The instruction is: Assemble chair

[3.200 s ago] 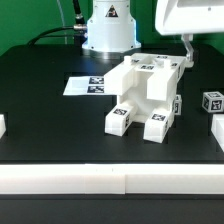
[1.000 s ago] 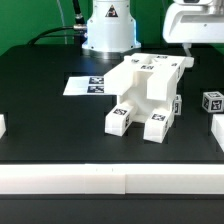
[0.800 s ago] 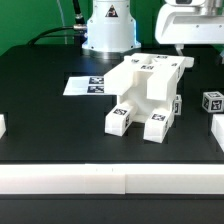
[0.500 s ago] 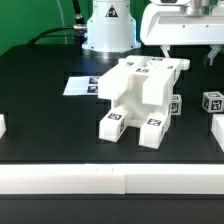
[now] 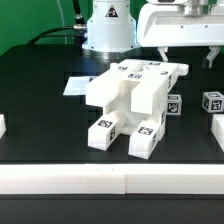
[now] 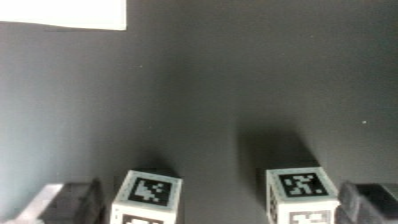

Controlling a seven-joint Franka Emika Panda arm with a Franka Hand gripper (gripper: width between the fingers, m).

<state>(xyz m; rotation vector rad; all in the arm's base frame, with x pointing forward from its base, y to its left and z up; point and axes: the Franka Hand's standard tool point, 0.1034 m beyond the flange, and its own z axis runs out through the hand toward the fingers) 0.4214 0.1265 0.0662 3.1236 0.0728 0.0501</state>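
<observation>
Fingers (image 6: 71, 203) spread wide, folks, as far apart as they look able to go, and nothing clamped between them. In the wrist view the two dark tips stand either side of a pair of loose tagged cubes (image 6: 151, 200), with a sliver of dark table showing between each tip and the block beside it. So that's straddling, not squeezing. The gripper (image 5: 187, 52) hangs beyond the far end of the chair (image 5: 130, 95), toward the exterior view's right, its big glossy body just above the white plastic.

Now the chair itself: a half-built body lying near the middle of the black table (image 5: 40, 120), seat block and bars joined, two legs pointing toward the front with tags showing on their ends. My read is that the wide stance is deliberate. The fingers stay open near the chair's far end so the arm can either nudge the whole body round or close on it for a firmer hold; which one, I can't say from here.

Behind it, the marker board (image 5: 72, 86) peeks out on the exterior view's left, partly hidden by the chair. A loose cube (image 5: 212, 101) sits on the exterior view's right, well apart from the body, presumably parked within reach for a later step.
</observation>
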